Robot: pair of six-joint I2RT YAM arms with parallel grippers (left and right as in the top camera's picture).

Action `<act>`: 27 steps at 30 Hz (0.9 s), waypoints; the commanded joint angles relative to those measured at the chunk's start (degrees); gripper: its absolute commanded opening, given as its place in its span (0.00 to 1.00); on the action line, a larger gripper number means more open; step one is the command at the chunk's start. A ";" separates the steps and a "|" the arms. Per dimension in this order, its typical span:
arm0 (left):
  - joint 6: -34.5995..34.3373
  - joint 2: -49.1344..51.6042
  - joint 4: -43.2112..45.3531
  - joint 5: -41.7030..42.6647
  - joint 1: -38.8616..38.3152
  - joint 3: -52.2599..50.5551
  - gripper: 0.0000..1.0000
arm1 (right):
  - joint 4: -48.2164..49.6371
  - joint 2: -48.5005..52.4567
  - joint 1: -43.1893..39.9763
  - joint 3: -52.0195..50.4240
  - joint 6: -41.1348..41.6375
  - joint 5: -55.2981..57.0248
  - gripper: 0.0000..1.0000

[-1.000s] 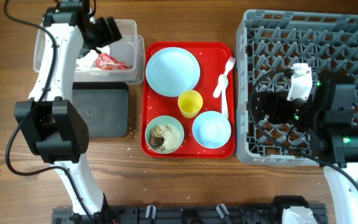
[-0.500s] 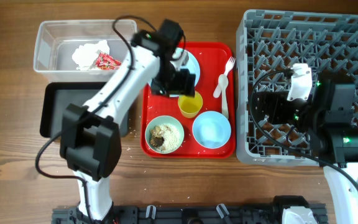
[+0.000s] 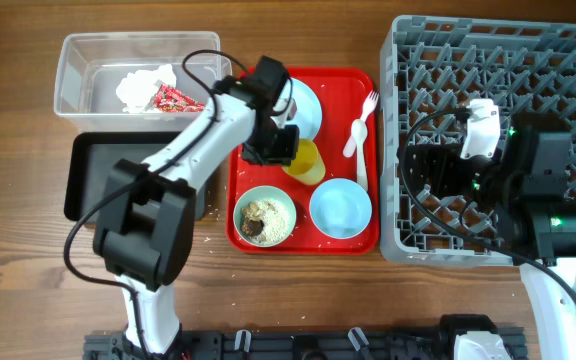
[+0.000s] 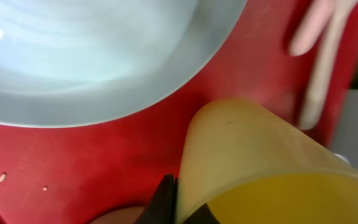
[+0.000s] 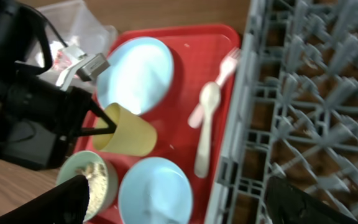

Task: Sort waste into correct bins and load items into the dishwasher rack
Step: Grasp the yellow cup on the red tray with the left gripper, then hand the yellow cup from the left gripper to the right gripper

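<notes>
My left gripper (image 3: pixel 280 150) (image 4: pixel 178 206) is shut on the rim of the small yellow cup (image 3: pixel 307 162) (image 4: pixel 260 168) (image 5: pixel 129 130), which tips on its side over the red tray. Beside it lies the pale blue plate (image 3: pixel 306 104) (image 4: pixel 98 50), partly under my arm. One bowl (image 3: pixel 265 216) holds rice and brown bits, and the other bowl (image 3: pixel 340 208) (image 5: pixel 155 190) is empty. The white fork (image 3: pixel 363 118) (image 5: pixel 219 78) lies at the tray's right side. My right gripper (image 3: pixel 426 175) (image 5: pixel 182 205) hangs open over the grey dishwasher rack (image 3: pixel 548 70), holding nothing.
The clear tub (image 3: pixel 78 70) at the back left holds crumpled tissue (image 3: pixel 140 86) and the red wrapper (image 3: pixel 176 98). The black tub (image 3: pixel 93 180) sits in front of it. The red tray (image 3: pixel 253 235) lies between the tubs and the rack. Stray grains dot the table near the tray.
My left gripper came from over the clear tub to the tray and shut on the yellow cup's rim; the cup now tilts. The right arm stayed put.
</notes>
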 commanded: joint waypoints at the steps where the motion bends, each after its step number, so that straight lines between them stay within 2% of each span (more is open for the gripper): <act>1: 3.93 -7.13 0.17 22.23 5.62 3.72 0.04 | 3.82 1.90 0.13 1.05 0.85 -9.88 0.92; 3: 4.81 -9.94 0.15 35.45 9.29 3.74 0.04 | 7.30 4.17 0.13 1.05 0.55 -17.27 0.92; 5: 4.81 -11.69 0.15 44.92 12.20 3.74 0.04 | 11.89 7.34 0.13 1.05 0.33 -26.12 0.93; 9: 4.81 -12.41 0.20 57.94 14.58 3.74 0.04 | 23.89 13.22 0.13 1.05 0.59 -44.35 0.93; 11: 4.81 -12.39 0.20 60.33 14.51 3.74 0.04 | 30.01 15.67 0.48 1.05 2.36 -50.64 0.93; 17: 4.72 -12.41 0.17 63.76 14.34 3.74 0.04 | 44.37 18.34 6.03 1.05 9.90 -53.05 0.93; 21: 4.74 -12.41 0.17 66.64 14.16 3.74 0.04 | 47.30 18.40 8.52 1.05 11.63 -48.06 0.95; 27: 4.74 -12.39 0.17 67.14 12.20 3.74 0.04 | 51.25 19.17 10.51 1.05 13.22 -46.97 0.93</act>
